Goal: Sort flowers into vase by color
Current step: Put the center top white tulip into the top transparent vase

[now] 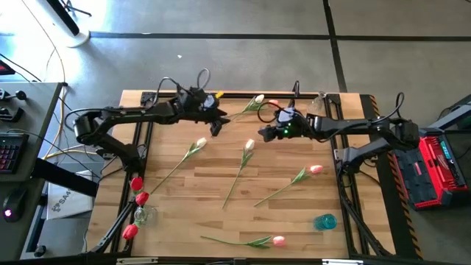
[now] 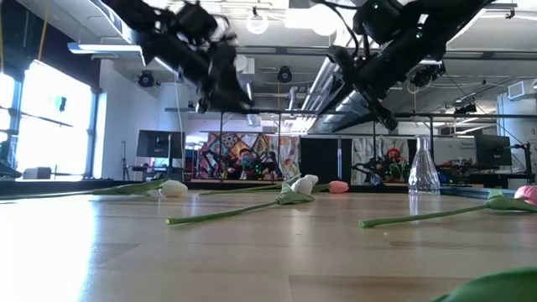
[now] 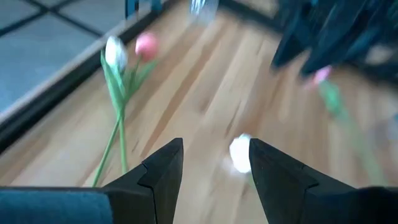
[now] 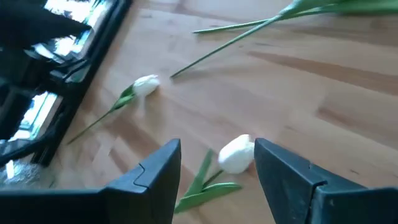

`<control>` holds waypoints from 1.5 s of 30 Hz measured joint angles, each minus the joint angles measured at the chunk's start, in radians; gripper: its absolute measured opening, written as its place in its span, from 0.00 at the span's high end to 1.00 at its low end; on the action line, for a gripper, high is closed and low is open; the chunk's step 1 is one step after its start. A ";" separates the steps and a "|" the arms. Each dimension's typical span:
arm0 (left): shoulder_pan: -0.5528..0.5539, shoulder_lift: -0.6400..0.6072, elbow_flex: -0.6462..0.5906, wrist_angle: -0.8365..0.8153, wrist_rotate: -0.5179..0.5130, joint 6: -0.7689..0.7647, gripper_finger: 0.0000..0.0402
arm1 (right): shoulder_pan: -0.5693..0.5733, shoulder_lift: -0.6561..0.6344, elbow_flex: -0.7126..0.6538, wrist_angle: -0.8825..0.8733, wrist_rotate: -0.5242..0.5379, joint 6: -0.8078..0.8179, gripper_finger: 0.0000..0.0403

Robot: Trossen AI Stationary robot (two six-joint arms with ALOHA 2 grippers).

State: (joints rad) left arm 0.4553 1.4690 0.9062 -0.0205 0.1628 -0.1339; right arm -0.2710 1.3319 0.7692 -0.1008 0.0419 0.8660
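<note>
Tulips lie flat on the wooden table: a white one (image 1: 249, 146) in the middle, another white one (image 1: 201, 143) to its left, a white and pink pair (image 1: 259, 100) at the far edge, and pink ones (image 1: 316, 169) (image 1: 278, 240) nearer. Red tulips (image 1: 137, 197) stand in a clear vase (image 1: 141, 216) at the near left. My left gripper (image 1: 217, 123) and right gripper (image 1: 263, 134) hover open above the table, either side of the middle white bud (image 3: 239, 153) (image 4: 235, 154). In the low view both are well above the table, the left gripper (image 2: 228, 88) and the right gripper (image 2: 379, 102).
A clear glass vase (image 1: 318, 104) stands at the far right, also in the low view (image 2: 423, 172). A blue vase (image 1: 324, 221) stands near the right front. The table's dark frame edge (image 1: 243, 94) runs along the far side. Bare wood lies between the scattered stems.
</note>
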 joint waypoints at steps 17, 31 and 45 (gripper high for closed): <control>0.051 0.306 0.034 0.085 -0.095 0.008 0.57 | -0.003 0.000 0.001 -0.039 -0.002 0.116 0.52; 0.070 0.500 0.215 -0.084 -0.116 0.119 0.58 | 0.014 0.000 0.002 -0.045 -0.020 0.185 0.52; 0.076 0.514 0.264 -0.224 -0.065 0.165 0.97 | 0.031 0.000 0.002 -0.049 -0.017 0.218 0.52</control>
State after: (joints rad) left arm 0.5308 1.9831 1.1702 -0.2443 0.0982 0.0315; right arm -0.2401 1.3323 0.7708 -0.1497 0.0254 1.0843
